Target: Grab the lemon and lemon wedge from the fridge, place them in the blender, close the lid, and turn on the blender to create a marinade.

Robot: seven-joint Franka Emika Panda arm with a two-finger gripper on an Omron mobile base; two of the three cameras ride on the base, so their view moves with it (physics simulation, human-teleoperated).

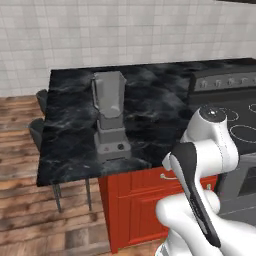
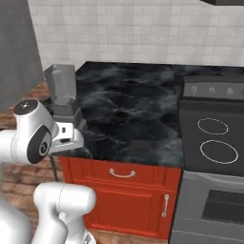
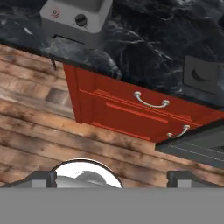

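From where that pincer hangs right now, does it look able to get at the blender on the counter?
Probably yes. The open pincer hangs empty over the floor before the red cabinets, and the blender stands near the counter's front edge with nothing between them.

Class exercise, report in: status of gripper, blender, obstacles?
Gripper open, empty, above floor. Blender upright on counter, lid lying apart beside stove. Nothing blocking.
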